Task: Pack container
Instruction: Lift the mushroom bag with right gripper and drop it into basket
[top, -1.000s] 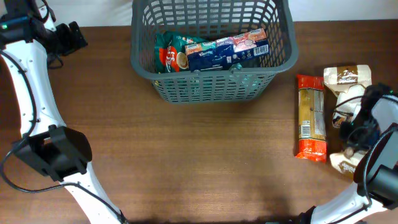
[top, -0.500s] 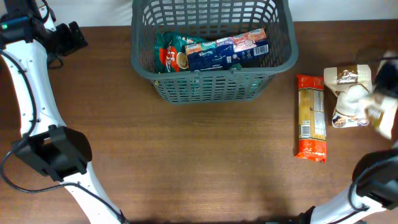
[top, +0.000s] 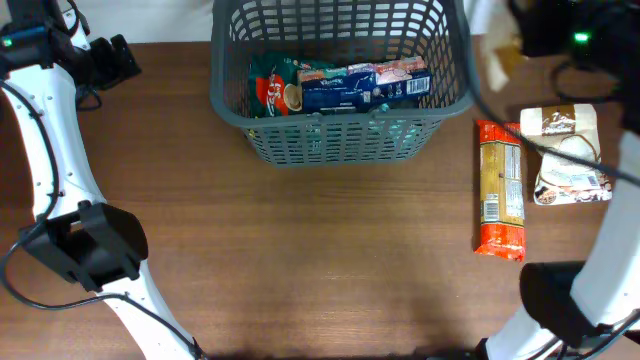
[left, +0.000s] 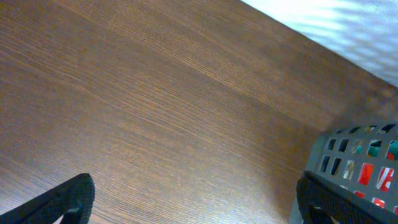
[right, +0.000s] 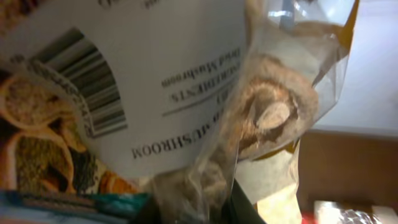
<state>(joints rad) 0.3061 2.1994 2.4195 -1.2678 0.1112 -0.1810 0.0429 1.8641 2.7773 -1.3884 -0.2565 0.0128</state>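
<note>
Currently held: mushroom bag (right: 186, 93), pinched by its loose film in your narrowly closed right claw (right: 224, 199).
Container: container (top: 340, 130) sits at the counter's (top: 300, 260) far edge, packets (top: 365, 85) inside.
Left claw: left claw (left: 193, 205) wide, empty, near the container's left side.
Slip risk: thin film could slide out; the overhead blur suggests a quick swing.
Snag risk: the dangling bag may catch the rim and drop outside.
Advice: slow down and release over the middle.
</note>
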